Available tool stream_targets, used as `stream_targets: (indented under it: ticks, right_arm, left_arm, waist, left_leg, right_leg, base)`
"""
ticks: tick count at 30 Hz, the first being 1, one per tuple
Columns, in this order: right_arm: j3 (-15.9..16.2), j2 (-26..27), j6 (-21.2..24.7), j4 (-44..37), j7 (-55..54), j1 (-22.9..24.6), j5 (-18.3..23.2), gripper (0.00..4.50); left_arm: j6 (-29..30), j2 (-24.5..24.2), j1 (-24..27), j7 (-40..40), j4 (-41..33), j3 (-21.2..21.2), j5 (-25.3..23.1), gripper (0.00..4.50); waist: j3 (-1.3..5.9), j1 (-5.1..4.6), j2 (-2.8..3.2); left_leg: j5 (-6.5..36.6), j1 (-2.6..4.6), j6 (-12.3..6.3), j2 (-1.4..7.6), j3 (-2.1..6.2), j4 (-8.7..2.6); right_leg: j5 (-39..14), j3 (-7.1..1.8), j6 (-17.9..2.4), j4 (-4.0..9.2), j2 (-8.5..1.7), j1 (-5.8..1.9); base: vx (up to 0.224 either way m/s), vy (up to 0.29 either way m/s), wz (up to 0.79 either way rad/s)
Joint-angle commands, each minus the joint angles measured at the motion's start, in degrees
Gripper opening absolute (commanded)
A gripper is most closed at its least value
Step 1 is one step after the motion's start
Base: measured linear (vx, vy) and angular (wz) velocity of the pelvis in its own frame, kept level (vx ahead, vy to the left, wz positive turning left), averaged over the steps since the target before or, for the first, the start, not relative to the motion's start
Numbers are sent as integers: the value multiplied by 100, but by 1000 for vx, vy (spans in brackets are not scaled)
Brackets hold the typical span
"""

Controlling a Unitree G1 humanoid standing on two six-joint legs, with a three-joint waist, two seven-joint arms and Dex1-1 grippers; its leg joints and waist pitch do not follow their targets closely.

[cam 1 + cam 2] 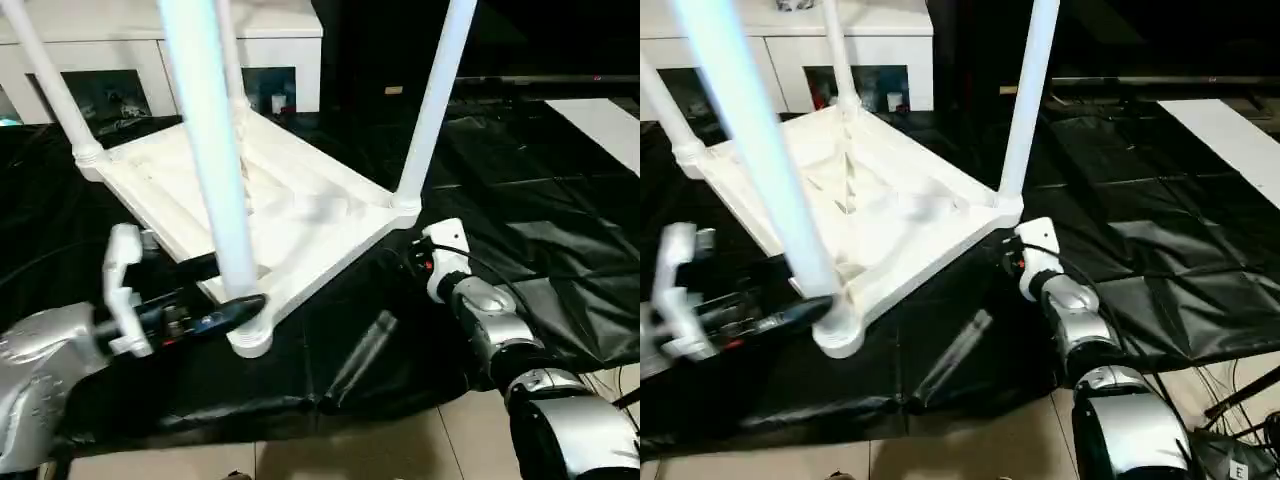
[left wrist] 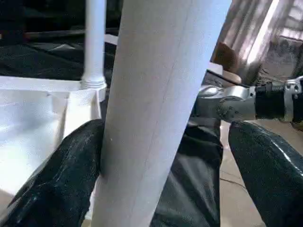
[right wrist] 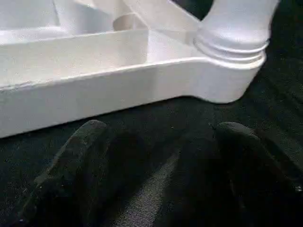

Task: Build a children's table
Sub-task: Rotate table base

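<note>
While the upturned white plastic children's table (image 1: pixel 300 215) lies on the black-draped bench (image 1: pixel 560 230), left hand (image 2: pixel 163 165) spread around nearest tapered leg (image 1: pixel 215 160), right hand (image 3: pixel 161 175) spread, empty, near corner socket (image 3: pixel 234 52).

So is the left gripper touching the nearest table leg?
Touching. In the left wrist view one finger of the left gripper presses against the leg; the other stands clear.

Bright, even light — near leg (image 1: pixel 210 150) blurred.

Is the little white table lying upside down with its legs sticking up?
Yes, the tabletop lies ribbed side up on the black cloth, legs rising from its corners.
</note>
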State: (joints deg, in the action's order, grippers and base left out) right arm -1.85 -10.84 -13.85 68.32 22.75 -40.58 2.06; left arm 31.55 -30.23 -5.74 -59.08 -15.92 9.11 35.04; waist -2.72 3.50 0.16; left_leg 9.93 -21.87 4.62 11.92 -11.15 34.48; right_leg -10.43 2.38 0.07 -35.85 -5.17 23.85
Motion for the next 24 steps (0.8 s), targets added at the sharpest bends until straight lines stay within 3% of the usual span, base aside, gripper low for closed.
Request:
stream_targets:
  ticks: [1,6,8,17,24]
  right_arm:
    - [60,106,84,-28,15,-122,-70,394]
    - [86,279,84,-99,239,-154,-20,394]
    - [134,340,92,-117,294,-157,-43,394]
    - [232,551,80,-207,490,-86,-136,394]
    - [274,689,36,-268,633,-53,-129,394]
  left_arm:
    - [-50,118,-196,9,-77,-329,-31,448]
    - [-4,472,-597,47,-206,-788,-22,448]
    - [-45,673,-831,75,-166,-1038,-93,448]
    - [-484,1457,-1733,221,533,-1982,-661,448]
    - [-786,1721,-2047,381,1050,-2268,-1086,448]
  waist:
    - [368,11,63]
    - [377,19,35]
    - [385,12,-17]
    - [386,-33,-15]
    - [391,-97,-19]
  left_leg:
    - [1506,100,-96,69,14,-412]
    - [1343,83,-146,77,13,-409]
    - [1175,77,-218,69,2,-394]
    - [1141,59,-260,59,13,-379]
    - [1124,52,-360,64,23,-373]
  right_leg:
    - [-945,-149,-1301,361,-149,-255]
    - [-701,-144,-1372,334,-149,-279]
    - [-531,-145,-1400,319,-146,-291]
    - [-685,-149,-1355,352,-174,-316]
    - [-605,-137,-1459,356,-181,-332]
  base:
    - [0,0,0]
    - [0,0,0]
    - [0,0,0]
    - [0,0,0]
    - [0,0,0]
